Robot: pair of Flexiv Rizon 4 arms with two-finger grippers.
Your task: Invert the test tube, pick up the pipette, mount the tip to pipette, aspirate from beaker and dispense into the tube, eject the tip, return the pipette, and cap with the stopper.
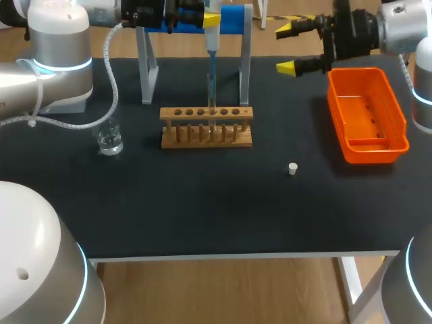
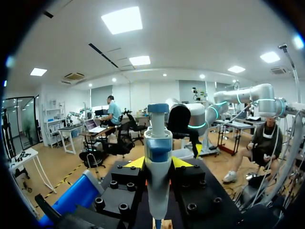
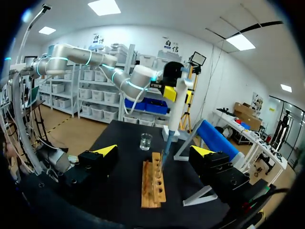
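Stopper (image 1: 292, 169) lies loose on the table (image 1: 202, 209), nearest the front edge and well apart from everything else. Beaker (image 1: 109, 139) stands upright to the left. Rack (image 1: 206, 126) sits mid-table; bin (image 1: 368, 115) is to its right. Pipette (image 1: 211, 44) hangs vertical over the rack with its tip down at the middle holes; cannot tell whether it enters a tube. Left gripper (image 2: 158, 163) is clamped on the pipette body. Right gripper (image 1: 285, 47) hovers spread wide, holding nothing, beside the bin's far end. Stand (image 1: 233, 20) is behind.
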